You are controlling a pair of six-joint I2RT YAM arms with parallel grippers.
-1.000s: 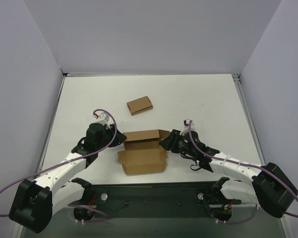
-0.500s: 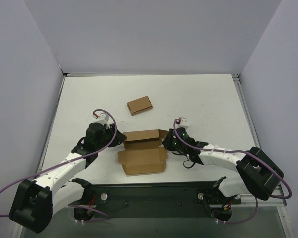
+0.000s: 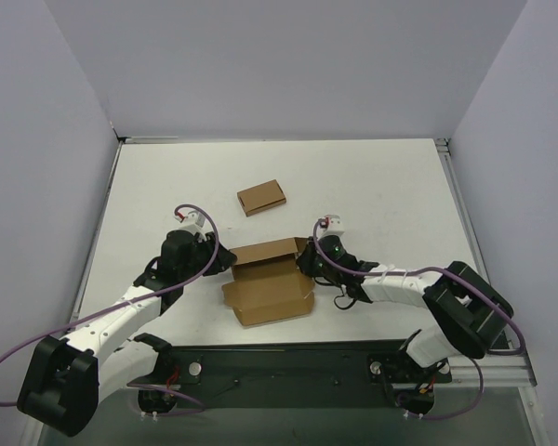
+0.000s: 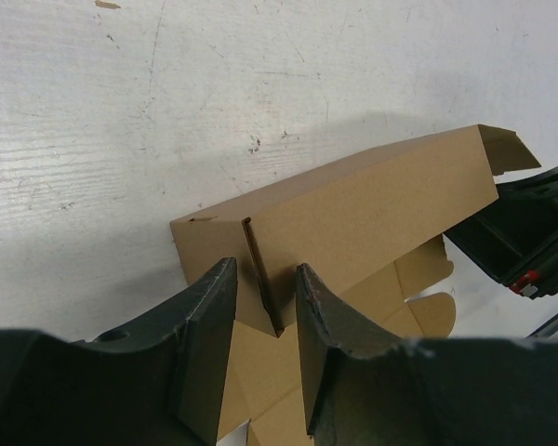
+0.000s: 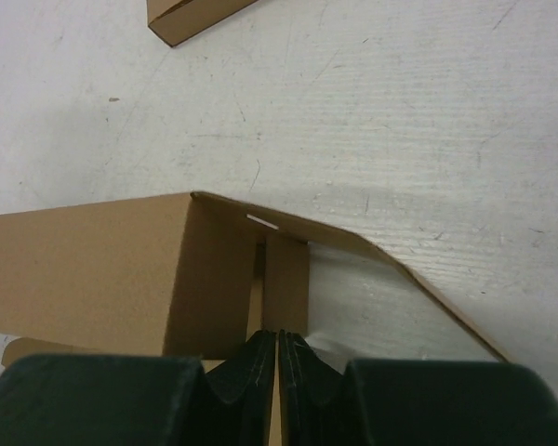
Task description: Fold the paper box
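The paper box [image 3: 265, 299] lies part-folded at the table's near middle, its back wall raised. In the left wrist view the box [image 4: 372, 214] shows its back wall and left corner. My left gripper [image 3: 225, 261] is at the box's left end. It stands open [image 4: 265, 271], its jaws astride the upright edge of the left side flap without pressing on it. My right gripper [image 3: 304, 263] is at the box's right end. It is shut [image 5: 278, 333] on a narrow upright flap of the box [image 5: 84, 269]. It also shows in the left wrist view [image 4: 521, 232].
A smaller flat closed brown box [image 3: 261, 197] lies on the table behind the paper box; its corner shows in the right wrist view [image 5: 191, 14]. Grey walls enclose the table on three sides. The black base rail [image 3: 288, 364] runs along the near edge.
My right arm has swung left and its gripper has come in to the box's right end. The box's right end has shifted slightly. My left arm has not moved.
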